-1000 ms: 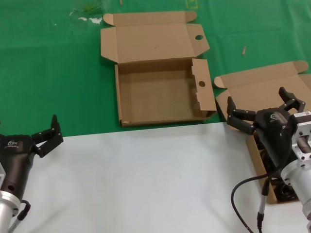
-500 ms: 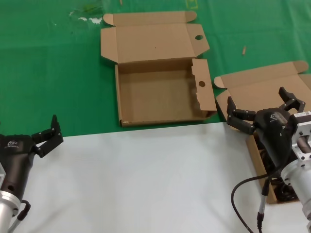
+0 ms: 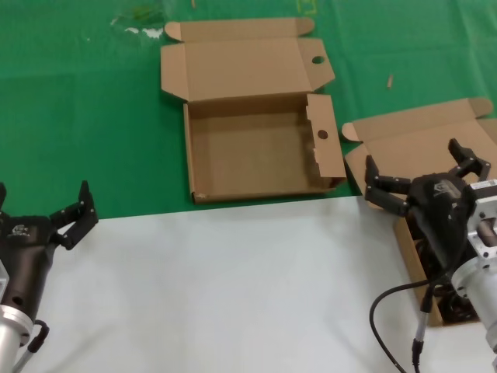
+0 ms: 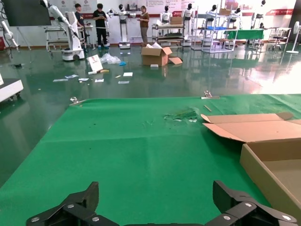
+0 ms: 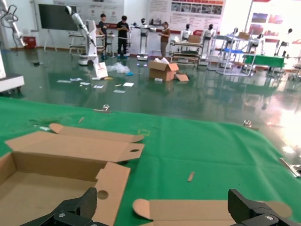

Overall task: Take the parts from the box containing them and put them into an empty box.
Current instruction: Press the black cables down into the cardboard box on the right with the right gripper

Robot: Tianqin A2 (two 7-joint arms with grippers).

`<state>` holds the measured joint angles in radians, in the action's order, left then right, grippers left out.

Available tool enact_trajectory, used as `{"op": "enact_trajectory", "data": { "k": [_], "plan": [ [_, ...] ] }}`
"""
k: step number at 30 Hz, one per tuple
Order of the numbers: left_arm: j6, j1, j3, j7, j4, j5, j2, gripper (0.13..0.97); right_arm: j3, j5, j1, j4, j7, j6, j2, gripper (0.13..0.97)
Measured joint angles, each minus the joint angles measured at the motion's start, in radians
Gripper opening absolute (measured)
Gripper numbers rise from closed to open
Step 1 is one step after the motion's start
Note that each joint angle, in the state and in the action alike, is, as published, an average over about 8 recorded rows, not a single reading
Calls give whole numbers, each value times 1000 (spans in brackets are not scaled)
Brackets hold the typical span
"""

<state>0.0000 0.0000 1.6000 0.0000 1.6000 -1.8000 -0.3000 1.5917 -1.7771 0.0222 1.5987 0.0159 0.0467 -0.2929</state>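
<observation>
The black left gripper (image 3: pixel 39 210) has drawn its fingers slightly together, toward 12 o'clock; the black right gripper (image 3: pixel 419 172) has edged slightly toward 3 o'clock.

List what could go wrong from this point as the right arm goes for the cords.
1. The right gripper hangs open over the source box, and its body hides most of the cords; a blind descent may miss them or catch the box wall.
2. The bundled cords could uncoil or snag on the box edge when lifted.
3. The empty box's upright side flap faces the right gripper's likely path; a low carry might knock it. The left gripper waits open over the table edge.
</observation>
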Motion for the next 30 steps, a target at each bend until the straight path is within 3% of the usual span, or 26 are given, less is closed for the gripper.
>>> {"op": "enact_trajectory", "data": {
  "k": [6,12,15,23,27,30],
  "plan": [
    [0,0,0,0,0,0,0,822,-44,1,-10,4,33,30,11,966],
    [0,0,0,0,0,0,0,694,-51,-6,-25,15,11,46,-51,966],
    [0,0,0,0,0,0,0,651,-31,-10,-39,26,-23,48,-122,966],
    [0,0,0,0,0,0,0,433,10,-5,-101,52,-131,111,-392,966],
    [0,0,0,0,0,0,0,433,-6,-4,-133,51,-132,210,-517,966],
    [0,0,0,0,0,0,0,372,-26,-10,-153,44,-108,295,-595,966]
  ]
}}
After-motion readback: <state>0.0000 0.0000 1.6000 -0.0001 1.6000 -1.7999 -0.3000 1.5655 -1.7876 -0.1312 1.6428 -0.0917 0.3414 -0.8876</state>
